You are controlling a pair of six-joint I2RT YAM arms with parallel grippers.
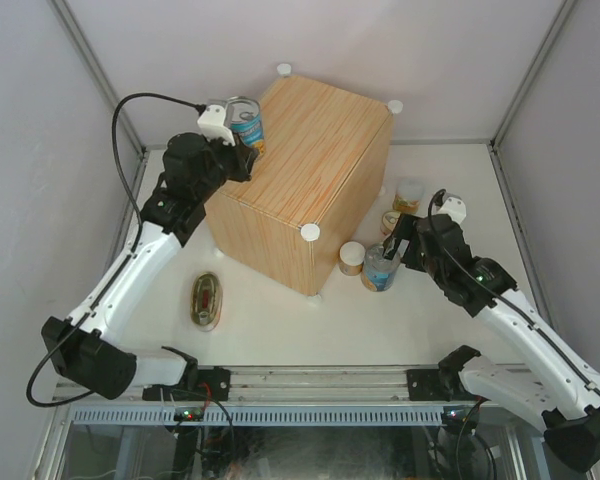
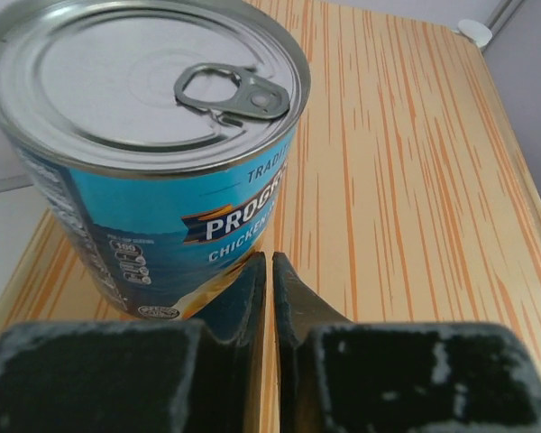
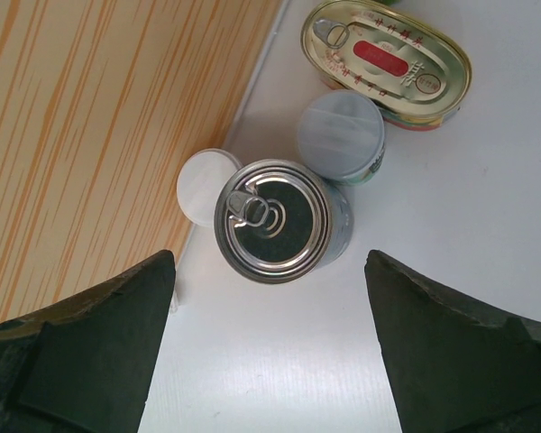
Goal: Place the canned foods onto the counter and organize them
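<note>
- A blue-labelled Progresso soup can (image 2: 144, 135) stands upright on top of the wood-grain box (image 1: 310, 150), at its left edge near the far corner knob.
- The left gripper (image 2: 270, 268) hovers just beside the can's lower side, its fingers pressed together and holding nothing; whether they touch the label cannot be told.
- Right of the box, a second tall can (image 3: 279, 221) stands on the white worktop (image 1: 280, 320), near the box's wall.
- The right gripper (image 3: 269, 262) hangs above that can, fingers spread wide on either side, empty.
- A small pale-lidded can (image 3: 341, 135) stands just beside the tall one, with an oval red-yellow tin (image 3: 388, 59) lying just beyond it.
- Another oval tin (image 1: 206, 298) lies alone on the worktop left of the box.
</note>
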